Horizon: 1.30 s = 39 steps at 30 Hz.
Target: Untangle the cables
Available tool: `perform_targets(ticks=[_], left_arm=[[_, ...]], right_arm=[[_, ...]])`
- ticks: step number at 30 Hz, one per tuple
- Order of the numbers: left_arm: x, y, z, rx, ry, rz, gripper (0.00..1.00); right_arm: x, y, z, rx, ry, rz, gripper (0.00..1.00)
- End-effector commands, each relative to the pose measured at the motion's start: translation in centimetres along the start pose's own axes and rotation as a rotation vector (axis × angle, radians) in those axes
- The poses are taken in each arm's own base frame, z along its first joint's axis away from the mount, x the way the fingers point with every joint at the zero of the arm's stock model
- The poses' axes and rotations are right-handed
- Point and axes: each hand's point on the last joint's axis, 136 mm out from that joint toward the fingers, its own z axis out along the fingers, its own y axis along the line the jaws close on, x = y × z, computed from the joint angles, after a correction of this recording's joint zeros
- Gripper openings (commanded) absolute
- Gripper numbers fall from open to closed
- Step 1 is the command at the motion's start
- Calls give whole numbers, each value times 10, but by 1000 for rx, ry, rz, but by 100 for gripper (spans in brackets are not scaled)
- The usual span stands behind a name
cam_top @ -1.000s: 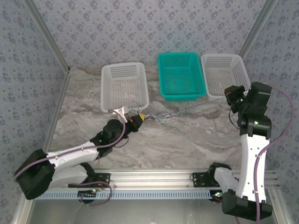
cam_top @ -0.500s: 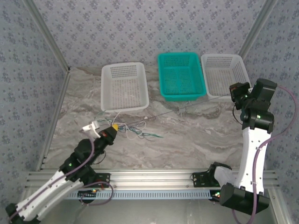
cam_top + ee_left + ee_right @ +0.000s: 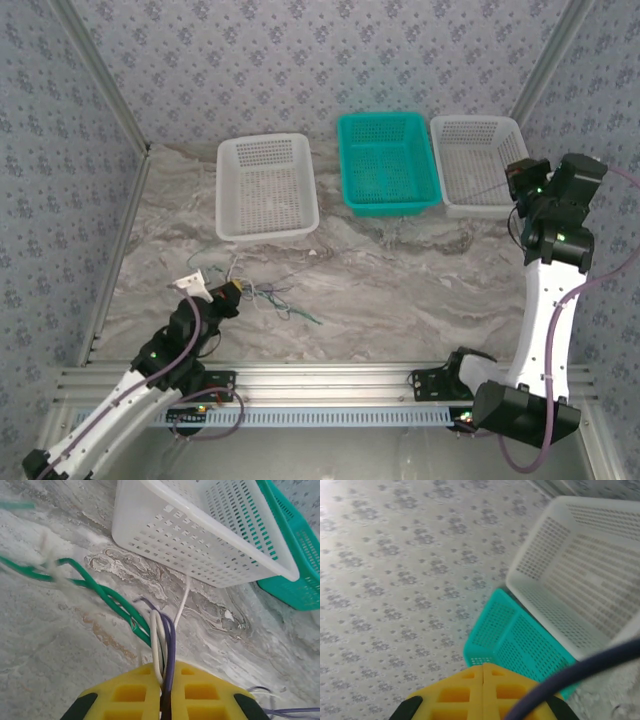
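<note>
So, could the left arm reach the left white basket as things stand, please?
Likely yes: only thin cables lie on the table between the left claw and that basket; the claw grips some.

I count three baskets on the bench [image 3: 400, 290]: one left white basket [image 3: 267, 187], one right white basket [image 3: 480, 165], and a single teal basket [image 3: 388, 162] between them. The cables [image 3: 275, 297] make one tangle (too fine to count from above). At my left fingers [image 3: 130, 695] I make out three colours: green cable [image 3: 100, 592], white cable [image 3: 156, 645], purple cable [image 3: 170, 645].
</note>
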Motion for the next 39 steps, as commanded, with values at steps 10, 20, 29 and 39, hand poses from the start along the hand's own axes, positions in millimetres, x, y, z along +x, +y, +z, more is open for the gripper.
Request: perform_targets(ticks=[10, 20, 29, 39], left_arm=[[9, 21, 22, -212, 94, 150, 9], [12, -7, 56, -189, 164, 191, 30], [-16, -25, 40, -125, 68, 174, 78], [-52, -41, -5, -119, 36, 253, 98]], right_arm=[[-15, 72, -21, -170, -68, -202, 0], [81, 222, -55, -672, 214, -420, 0], [99, 314, -59, -883, 169, -484, 0], [134, 422, -64, -1243, 86, -451, 0]])
